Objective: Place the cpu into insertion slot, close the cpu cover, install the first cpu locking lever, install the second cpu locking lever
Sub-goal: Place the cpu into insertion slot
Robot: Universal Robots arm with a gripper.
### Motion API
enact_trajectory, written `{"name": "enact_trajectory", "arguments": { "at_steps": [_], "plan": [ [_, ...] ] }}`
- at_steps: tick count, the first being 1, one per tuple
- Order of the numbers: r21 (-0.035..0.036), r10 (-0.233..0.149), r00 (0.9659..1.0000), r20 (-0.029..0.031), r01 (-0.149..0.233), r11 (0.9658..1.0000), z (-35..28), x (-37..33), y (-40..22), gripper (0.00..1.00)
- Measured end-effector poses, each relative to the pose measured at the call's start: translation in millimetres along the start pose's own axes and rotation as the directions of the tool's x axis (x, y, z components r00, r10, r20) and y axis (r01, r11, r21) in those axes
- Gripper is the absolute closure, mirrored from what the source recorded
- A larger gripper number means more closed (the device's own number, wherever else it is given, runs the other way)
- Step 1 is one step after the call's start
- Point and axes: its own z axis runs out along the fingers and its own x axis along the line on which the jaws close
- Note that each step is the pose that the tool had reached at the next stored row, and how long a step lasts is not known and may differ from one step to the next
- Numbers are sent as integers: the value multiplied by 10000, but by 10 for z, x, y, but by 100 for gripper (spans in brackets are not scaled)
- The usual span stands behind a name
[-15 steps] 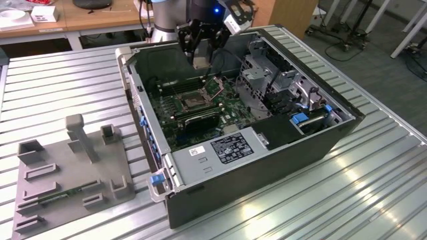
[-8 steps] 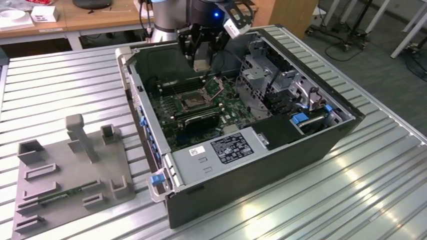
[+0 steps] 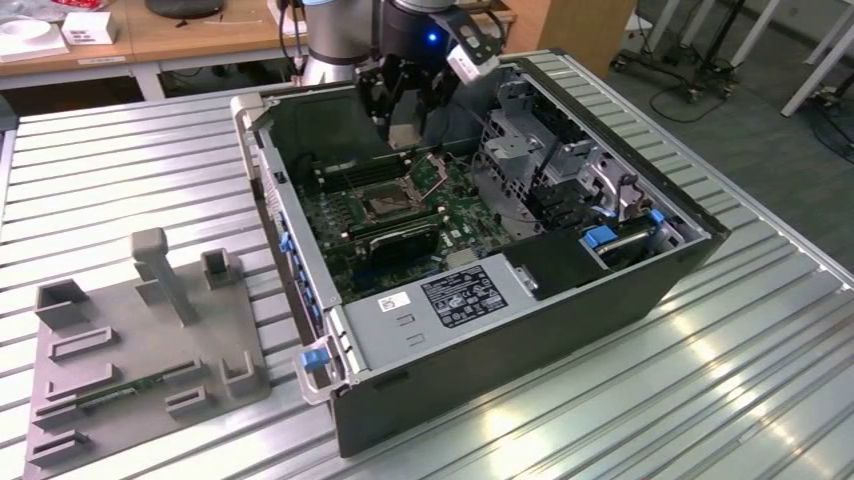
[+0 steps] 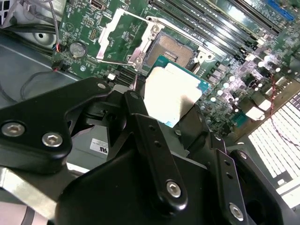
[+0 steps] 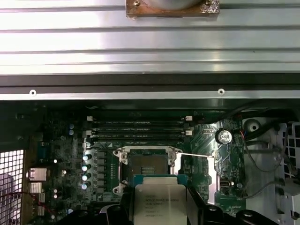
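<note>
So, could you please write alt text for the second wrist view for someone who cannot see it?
The gripper holds the cpu, silvery top showing, between its black fingers above a green motherboard. Just beyond lies the empty socket, with the cpu cover swung open beside it.

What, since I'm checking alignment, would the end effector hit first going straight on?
Probably the open socket. The end effector, shut on the cpu, points roughly at it, and the cover is swung aside. Depth is unclear.
</note>
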Motion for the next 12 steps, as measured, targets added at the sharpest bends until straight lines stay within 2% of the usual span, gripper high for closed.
{"name": "enact_trajectory", "arguments": {
  "at_steps": [6, 12],
  "plan": [
    [0, -23, 10000, 53, 23, 10000, 84, 29, -8, 46],
    [-1, -77, 9998, 170, 77, 10000, 155, 116, -16, 46]
  ]
}}
